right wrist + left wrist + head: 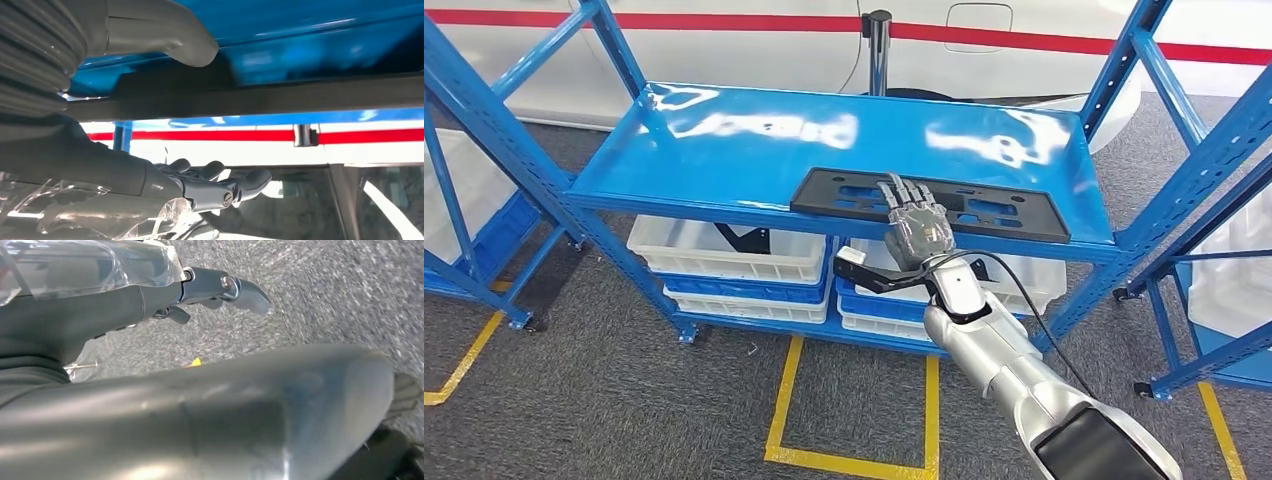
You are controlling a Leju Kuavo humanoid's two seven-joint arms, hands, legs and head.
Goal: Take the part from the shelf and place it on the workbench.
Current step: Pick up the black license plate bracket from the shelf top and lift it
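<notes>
A long flat black part (984,205) with cut-outs lies along the front edge of the blue shelf (754,150). My right hand (916,225) reaches over its middle with the fingers spread flat above it. In the right wrist view the part's edge (280,97) runs as a dark bar between the thumb (170,35), on the shelf side, and the fingers (225,187). A gap shows between those fingers and the part, so nothing is held. My left hand (150,295) hangs over the grey floor with nothing in it.
White bins (734,255) sit on the lower level under the shelf. Blue uprights (524,160) and further racks stand at both sides. Yellow lines (784,400) mark the grey floor. A white car (984,30) and a black post (879,50) stand behind.
</notes>
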